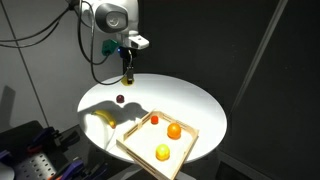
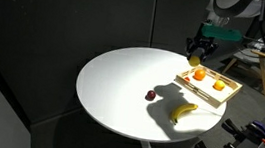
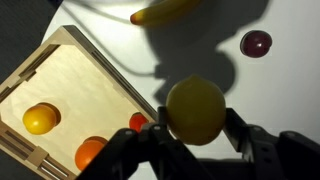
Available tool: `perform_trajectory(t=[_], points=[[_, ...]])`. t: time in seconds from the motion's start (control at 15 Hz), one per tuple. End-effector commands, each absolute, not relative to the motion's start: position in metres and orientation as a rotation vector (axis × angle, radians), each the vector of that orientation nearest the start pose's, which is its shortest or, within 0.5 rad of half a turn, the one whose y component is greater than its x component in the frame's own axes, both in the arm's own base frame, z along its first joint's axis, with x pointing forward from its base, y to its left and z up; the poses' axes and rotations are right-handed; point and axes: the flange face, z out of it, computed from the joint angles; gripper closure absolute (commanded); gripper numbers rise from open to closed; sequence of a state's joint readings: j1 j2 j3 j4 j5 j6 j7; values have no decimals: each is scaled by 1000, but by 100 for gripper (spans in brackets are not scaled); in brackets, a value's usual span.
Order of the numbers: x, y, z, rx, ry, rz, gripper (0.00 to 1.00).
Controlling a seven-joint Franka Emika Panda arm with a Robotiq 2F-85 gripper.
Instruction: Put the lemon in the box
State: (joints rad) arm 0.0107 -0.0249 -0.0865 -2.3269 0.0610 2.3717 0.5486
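Observation:
My gripper (image 3: 197, 128) is shut on the lemon (image 3: 196, 108), a pale yellow round fruit held between both fingers. In the wrist view the lemon hangs over the white table just outside the rim of the box (image 3: 72, 80), a shallow light-wood tray. In both exterior views the gripper (image 1: 127, 72) (image 2: 197, 53) is well above the table, off to one side of the box (image 1: 140, 140) (image 2: 229, 95). The box holds a deeper yellow fruit (image 3: 40, 118), an orange fruit (image 3: 92, 153) and a small red fruit (image 3: 138, 122).
A banana (image 3: 165, 12) (image 1: 103, 117) lies on the round white table (image 1: 185, 100) near the box. A small dark red fruit (image 3: 256, 43) (image 2: 151, 94) sits alone on the table. Dark walls stand behind the table.

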Motion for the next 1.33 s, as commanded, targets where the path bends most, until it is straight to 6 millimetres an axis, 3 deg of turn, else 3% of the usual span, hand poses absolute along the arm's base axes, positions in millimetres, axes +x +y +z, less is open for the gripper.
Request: perform_trajectory(t=[0.0,0.2,0.73,1.27], points=[[511,-40,358,-2903,1019,-90,66],[515,-49,363,-2889,1059,-88,66],[526,-97,371,-2839,1227,-69,66],[537,-136,346,-2817,1311,-28,66]])
